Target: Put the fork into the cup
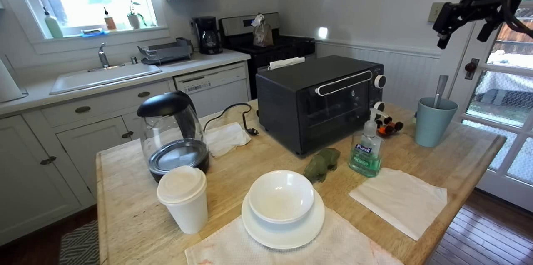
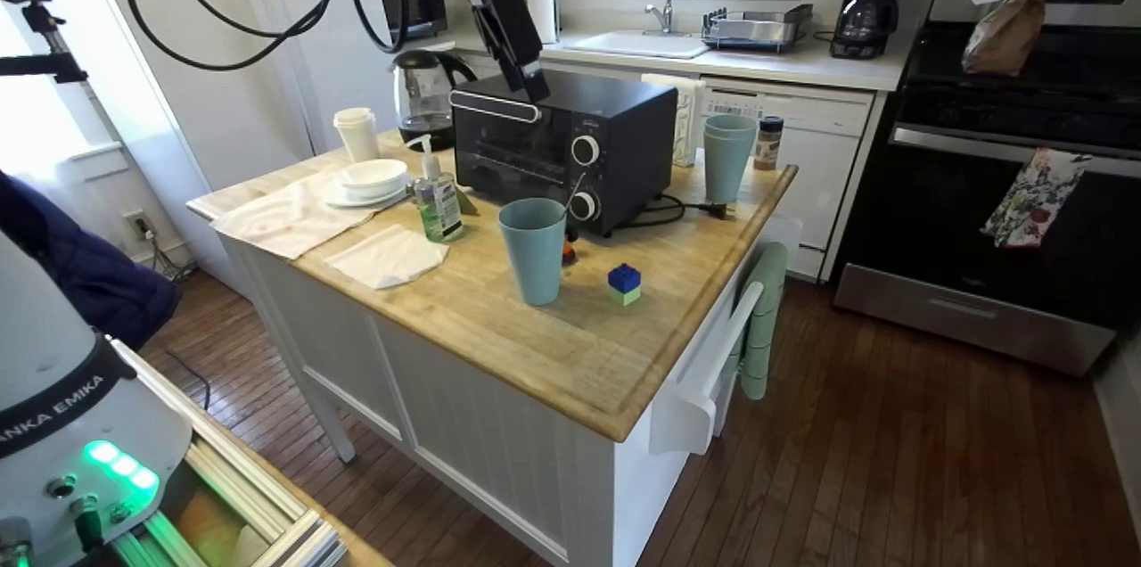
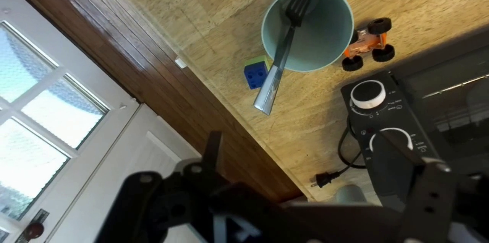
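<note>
Hanging in the air well apart from the cup (image 1: pixel 435 127), the tool (image 1: pixel 464 38) is released, its two fingers (image 3: pixel 212 149) widely parted with only air between them. The fork (image 3: pixel 283 52) is in the cup on the counter (image 2: pixel 570 353), tines down inside, leaning on the rim with its handle sticking out toward the blue block (image 3: pixel 256 75). Whether the tines touch the cup's floor I cannot tell.

In an exterior view only the handle (image 1: pixel 440 90) shows, the cup's wall hiding the rest. In an exterior view that handle is a thin streak against the dark oven (image 2: pixel 553 139), hard to make out; the fingers line up there, so their gap is hidden, and the cup covers most of the toy car (image 3: pixel 365 42). In the wrist view the tool is blurred and cut off at the bottom, covering part of a second cup (image 3: pixel 349 194) and the oven's lower knob (image 3: pixel 393 129).
</note>
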### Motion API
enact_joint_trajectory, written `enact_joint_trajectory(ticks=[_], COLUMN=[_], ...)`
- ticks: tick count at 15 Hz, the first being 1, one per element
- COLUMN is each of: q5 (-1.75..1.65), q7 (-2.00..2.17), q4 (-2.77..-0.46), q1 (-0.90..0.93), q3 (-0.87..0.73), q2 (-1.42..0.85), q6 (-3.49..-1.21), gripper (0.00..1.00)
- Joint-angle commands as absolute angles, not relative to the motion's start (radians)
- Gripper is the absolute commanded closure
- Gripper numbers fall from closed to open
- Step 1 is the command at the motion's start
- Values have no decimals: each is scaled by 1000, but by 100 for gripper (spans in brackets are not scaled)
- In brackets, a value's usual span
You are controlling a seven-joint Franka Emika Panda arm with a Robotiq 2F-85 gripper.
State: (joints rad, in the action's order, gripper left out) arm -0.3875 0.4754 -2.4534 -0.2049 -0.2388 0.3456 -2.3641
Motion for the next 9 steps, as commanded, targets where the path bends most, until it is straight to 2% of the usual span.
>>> enact_joint_trajectory(ticks=[1,9], q5=[-300,-316], q7=[375,390], q4=[-2419,-2429], q1=[-246,-269], q3=[-214,-193], q2=[349,343], q6=[-2313,-2340], gripper=[0,0])
